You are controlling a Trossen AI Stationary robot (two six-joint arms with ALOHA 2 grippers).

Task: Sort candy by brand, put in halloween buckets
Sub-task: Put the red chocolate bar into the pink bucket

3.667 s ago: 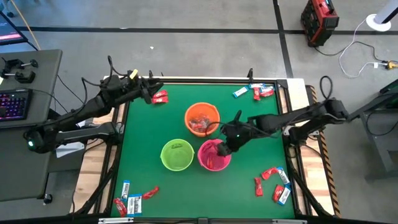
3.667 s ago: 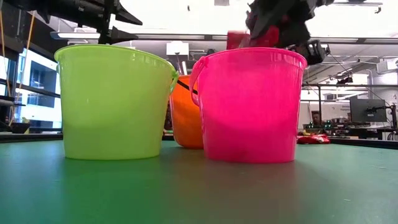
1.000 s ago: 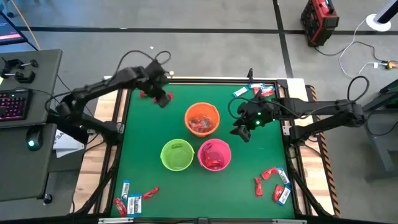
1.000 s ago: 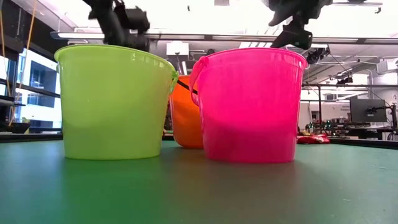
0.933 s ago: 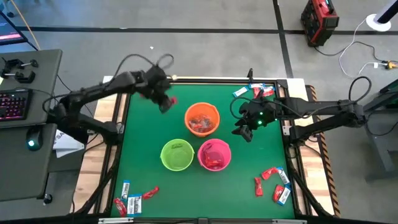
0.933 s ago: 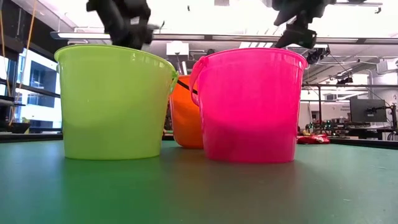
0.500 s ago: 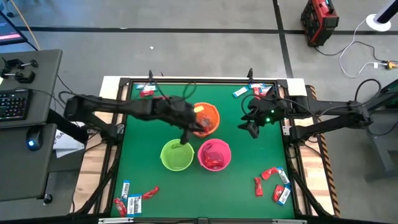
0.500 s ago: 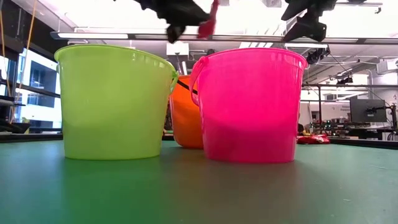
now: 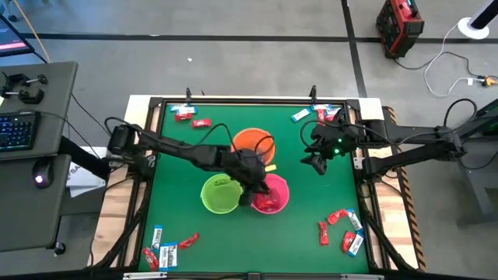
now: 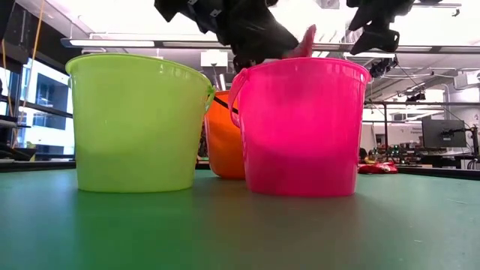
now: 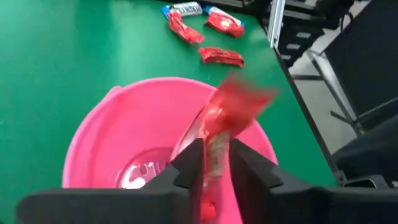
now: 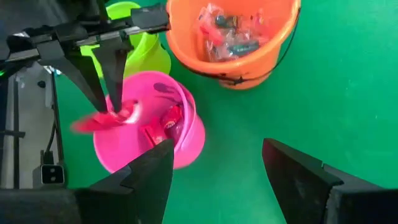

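Observation:
Three buckets stand mid-table on their bases: orange (image 9: pixel 253 146), lime green (image 9: pixel 221 194) and pink (image 9: pixel 268 194). My left gripper (image 11: pixel 214 168) hangs over the pink bucket (image 11: pixel 124 137), shut on a red candy (image 11: pixel 233 109). My right gripper (image 12: pixel 217 180) hovers open above the table right of the orange bucket (image 12: pixel 236 37), holding nothing. Wrapped candies (image 12: pixel 227 34) lie in the orange bucket, and red ones (image 12: pixel 168 121) in the pink bucket (image 12: pixel 149 134). My left gripper pinches the red candy's lower part (image 11: pixel 214 152) between its two fingers. The fingers (image 12: pixel 115 81) slant downward from the table's left side. The rest of the wrapper (image 10: pixel 306 37) sticks out past the fingertips, clear above the pink bucket's mouth.
Loose candy lies in four heaps on the green mat: far left (image 9: pixel 191 118), far right (image 9: pixel 319 115), near right (image 9: pixel 342 225) and near left (image 9: pixel 167 249). A black frame runs around the mat (image 9: pixel 179 167). The buckets stand close together.
My left gripper has swung with the red candy from the table's far left corner, past the orange bucket, to above the pink bucket, tipping downward and sinking a little. My right gripper has drawn back slightly toward the right edge, and opened.

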